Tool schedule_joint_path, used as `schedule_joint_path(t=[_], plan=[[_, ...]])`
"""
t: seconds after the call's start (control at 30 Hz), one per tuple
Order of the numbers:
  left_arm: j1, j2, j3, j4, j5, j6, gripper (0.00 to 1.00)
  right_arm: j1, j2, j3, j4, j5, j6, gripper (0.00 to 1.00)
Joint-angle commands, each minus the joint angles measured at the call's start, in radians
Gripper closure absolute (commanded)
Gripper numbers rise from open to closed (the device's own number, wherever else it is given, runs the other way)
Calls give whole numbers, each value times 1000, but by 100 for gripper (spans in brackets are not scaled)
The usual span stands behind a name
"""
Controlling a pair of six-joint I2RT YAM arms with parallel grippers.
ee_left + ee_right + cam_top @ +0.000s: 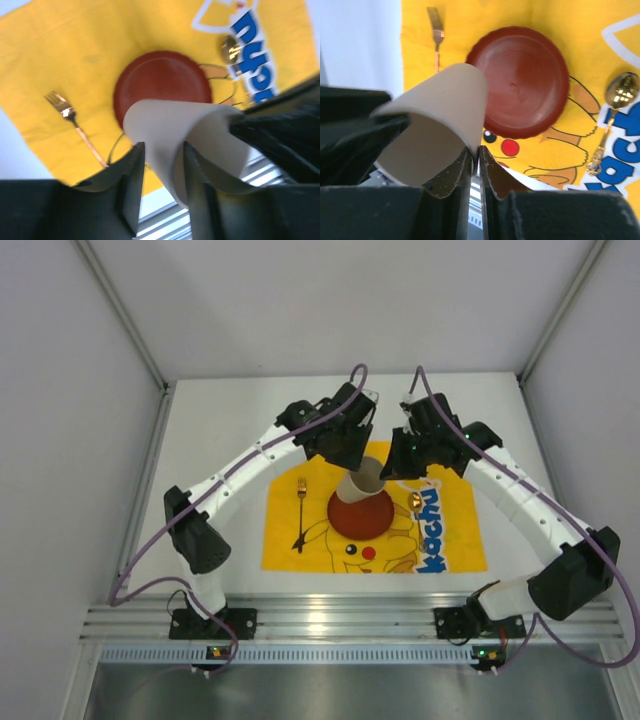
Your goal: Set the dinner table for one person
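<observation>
White matte tabletop (200,425) lies beneath both arms, rigid, nothing to grasp; its yellow cloth (460,540) carries a round red plate (360,520). Above that, left gripper (164,147) is releasing and right gripper (476,150) clamps a beige paper cup (362,480) I judge light, crushable: hold its wall gently.

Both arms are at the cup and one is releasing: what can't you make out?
Top view: both sets of jaws, hidden under the arms above the cup.
Left wrist view: whether the left gripper clamps the cup; blurred.
Right wrist view: cup's lower rim, behind the right gripper.
</observation>
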Motion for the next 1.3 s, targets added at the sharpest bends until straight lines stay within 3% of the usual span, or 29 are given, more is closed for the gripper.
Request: schedule_joint_path(t=[0.0, 0.13, 0.33, 0.37, 0.4, 0.47, 0.63, 0.83, 1.27], plan=[[-30, -141, 50, 155, 101, -84, 55, 18, 49, 12, -79, 122, -49, 100], [-30, -158, 50, 159, 43, -99, 42, 16, 68, 69, -124, 202, -77, 100], [-30, -184, 54, 149, -37, -113, 34, -29, 111, 177, -191, 279, -118, 100], [-30, -194, 54, 150, -46, -115, 25, -40, 115, 206, -196, 284, -126, 100], [-30, -201, 56, 150, -61, -113, 8, -54, 118, 220, -200, 288, -132, 100], [-30, -227, 56, 147, -80, -112, 2, -105, 128, 260, -219, 291, -155, 100], [-28, -277, 15, 116, -141, -107, 2, -258, 154, 302, -239, 262, -210, 100], [-16, -377, -154, 123, -173, -150, 2, -352, 198, 282, -194, 256, -243, 100], [-10, -509, -255, -25, -264, -225, 2, -367, 304, 192, -10, 245, -187, 100]])
